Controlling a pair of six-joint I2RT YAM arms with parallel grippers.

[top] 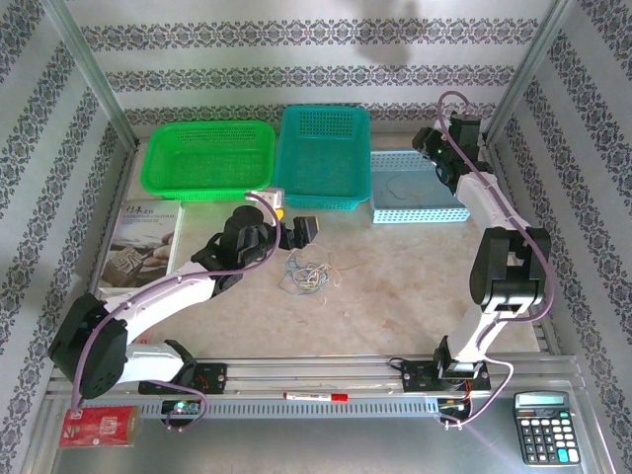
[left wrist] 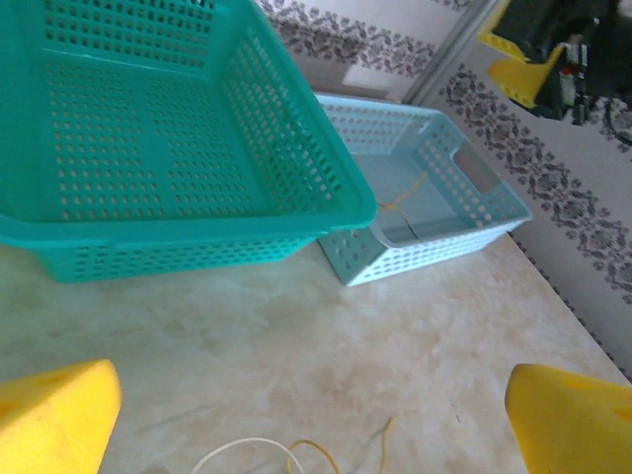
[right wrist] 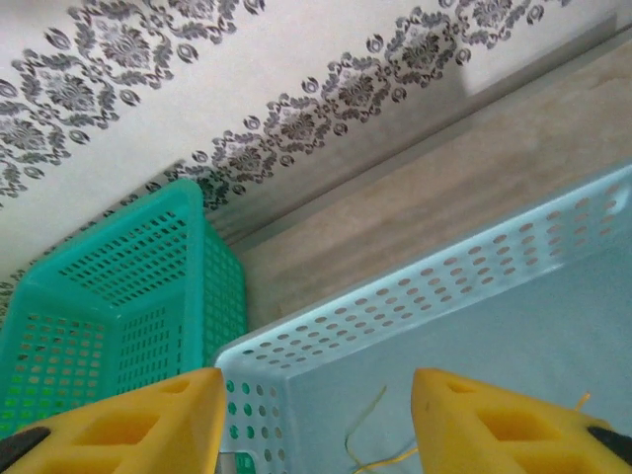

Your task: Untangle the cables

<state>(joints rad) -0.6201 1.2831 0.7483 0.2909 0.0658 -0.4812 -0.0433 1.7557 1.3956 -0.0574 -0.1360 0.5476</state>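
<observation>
Sorting strands out of the tangle, one wire at a time, looks to be the step in hand. Just in front of the teal basket (top: pixel 316 200), towards its left corner, the left gripper (top: pixel 294 233) hangs high over the table (top: pixel 415 286). Its jaws are spread as wide as they go and there is nothing between them. In its wrist view the yellow fingertips (left wrist: pixel 59 415) sit far apart at the bottom corners, with bare tabletop in the gap. Further in front of the teal basket, the cables (top: pixel 308 274) lie as a loose, curly knot of whitish and blue strands, near that gripper but untouched by it. Right up against the teal basket's right side sits the light-blue tray (top: pixel 420 214), and one thin yellowish wire (top: pixel 400 186) lies on its floor, well apart from the knot. Over the tray's end farthest from the teal basket, the right gripper (top: pixel 437 163) hovers with its jaws partly apart, holding nothing that I can see. In its wrist view the yellowish wire rests on the tray floor below the gap. The next move probably falls to the left gripper: come down on the knot, pinch a single free end or outer loop, and draw it out slowly so the rest is not dragged along. The right gripper would help by moving across to pin the bundle.
</observation>
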